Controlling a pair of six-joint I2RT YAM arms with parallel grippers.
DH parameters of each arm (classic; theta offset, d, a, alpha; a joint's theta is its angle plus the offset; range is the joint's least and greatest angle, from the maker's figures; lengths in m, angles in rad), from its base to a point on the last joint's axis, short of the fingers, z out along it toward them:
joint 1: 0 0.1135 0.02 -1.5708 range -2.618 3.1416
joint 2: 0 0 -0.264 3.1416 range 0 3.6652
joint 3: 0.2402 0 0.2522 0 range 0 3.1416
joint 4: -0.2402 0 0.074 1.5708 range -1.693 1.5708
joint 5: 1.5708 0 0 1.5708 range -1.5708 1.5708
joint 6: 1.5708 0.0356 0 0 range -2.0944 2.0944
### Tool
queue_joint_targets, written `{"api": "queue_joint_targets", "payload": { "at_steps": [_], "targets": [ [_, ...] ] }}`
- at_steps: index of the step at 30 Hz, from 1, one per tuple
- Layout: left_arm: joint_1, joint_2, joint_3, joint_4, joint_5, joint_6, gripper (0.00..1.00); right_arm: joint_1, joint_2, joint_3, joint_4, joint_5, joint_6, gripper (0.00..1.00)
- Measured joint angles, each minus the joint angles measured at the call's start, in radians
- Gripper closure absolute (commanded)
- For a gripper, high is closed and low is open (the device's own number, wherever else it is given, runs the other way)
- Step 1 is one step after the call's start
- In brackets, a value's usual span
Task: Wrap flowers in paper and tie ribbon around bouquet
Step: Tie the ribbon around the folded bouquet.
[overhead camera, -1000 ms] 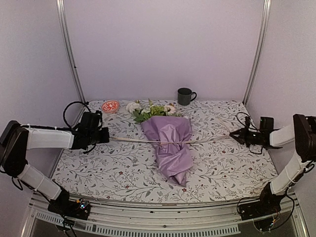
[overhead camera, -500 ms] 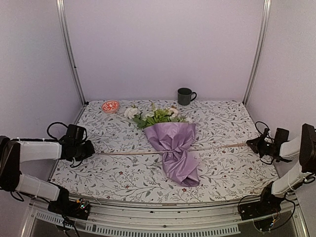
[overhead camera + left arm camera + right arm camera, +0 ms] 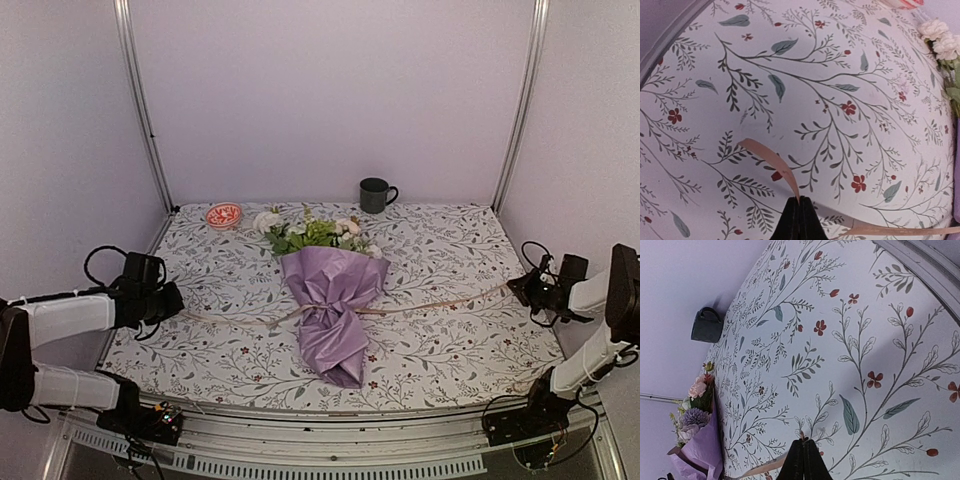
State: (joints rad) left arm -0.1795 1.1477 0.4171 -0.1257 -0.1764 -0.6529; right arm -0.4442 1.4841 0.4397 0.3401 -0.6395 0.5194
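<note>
The bouquet lies mid-table with its lilac paper (image 3: 333,290) cone cinched at the middle. The pink, white and green flowers (image 3: 308,232) point to the far side. The beige ribbon (image 3: 440,302) circles the cinch and runs out to both sides. My left gripper (image 3: 180,298) is shut on the ribbon's left end near the left table edge. A short tail of ribbon (image 3: 767,154) curls past the left gripper (image 3: 800,200). My right gripper (image 3: 513,288) is shut on the right end by the right edge. In the right wrist view, ribbon (image 3: 760,469) leads from the right gripper (image 3: 804,442) toward the paper (image 3: 702,455).
A dark mug (image 3: 376,195) stands at the back centre, also in the right wrist view as the mug (image 3: 705,325). A small red bowl (image 3: 224,215) sits at the back left. The floral table cloth (image 3: 460,250) covers the table, with metal frame posts at both back corners.
Both grippers pulled outward and toward the near side with the ribbon ends, tightening it around the paper. The bouquet shifted nearer, then slightly left, and the ribbon now sags a little.
</note>
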Motion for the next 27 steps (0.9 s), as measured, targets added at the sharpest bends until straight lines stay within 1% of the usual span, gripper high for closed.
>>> {"api": "queue_joint_targets", "payload": {
  "at_steps": [1, 2, 4, 5, 7, 10, 11, 14, 17, 18, 21, 24, 27],
  "targets": [
    [-0.01, -0.003, 0.006, 0.003, 0.004, 0.003, 1.0, 0.007, -0.003, 0.009, -0.014, 0.002, -0.003, 0.61],
    [-0.024, -0.005, 0.017, 0.006, 0.005, 0.007, 1.0, 0.019, -0.006, 0.029, -0.05, 0.013, -0.008, 0.48],
    [-0.056, -0.004, 0.048, 0.008, 0.003, 0.017, 1.0, 0.061, -0.009, 0.086, -0.126, 0.064, -0.03, 0.25],
    [-0.078, -0.004, 0.068, 0.009, -0.001, 0.022, 1.0, 0.081, -0.014, 0.112, -0.156, 0.09, -0.039, 0.23],
    [-0.126, -0.004, 0.106, 0.015, -0.013, 0.035, 1.0, 0.123, -0.045, 0.147, -0.198, 0.144, -0.052, 0.23],
    [-0.217, -0.005, 0.173, 0.037, -0.036, 0.069, 1.0, 0.195, -0.098, 0.185, -0.261, 0.217, -0.073, 0.28],
    [-0.25, -0.006, 0.197, 0.047, -0.043, 0.086, 1.0, 0.243, -0.11, 0.215, -0.293, 0.246, -0.09, 0.3],
    [-0.331, -0.011, 0.259, 0.088, -0.062, 0.139, 1.0, 0.388, -0.097, 0.314, -0.345, 0.232, -0.167, 0.34],
    [-0.388, -0.013, 0.311, 0.14, -0.081, 0.195, 1.0, 0.569, -0.003, 0.468, -0.419, 0.18, -0.282, 0.35],
    [-0.398, -0.016, 0.322, 0.152, -0.084, 0.21, 1.0, 0.651, 0.054, 0.54, -0.457, 0.163, -0.352, 0.35],
    [-0.411, -0.017, 0.341, 0.178, -0.099, 0.244, 1.0, 0.837, 0.173, 0.647, -0.538, 0.127, -0.525, 0.34],
    [-0.415, -0.018, 0.341, 0.187, -0.106, 0.264, 1.0, 0.97, 0.246, 0.66, -0.616, 0.095, -0.683, 0.32],
    [-0.417, -0.018, 0.341, 0.191, -0.105, 0.277, 1.0, 1.015, 0.27, 0.637, -0.673, 0.088, -0.82, 0.3]
  ]
}}
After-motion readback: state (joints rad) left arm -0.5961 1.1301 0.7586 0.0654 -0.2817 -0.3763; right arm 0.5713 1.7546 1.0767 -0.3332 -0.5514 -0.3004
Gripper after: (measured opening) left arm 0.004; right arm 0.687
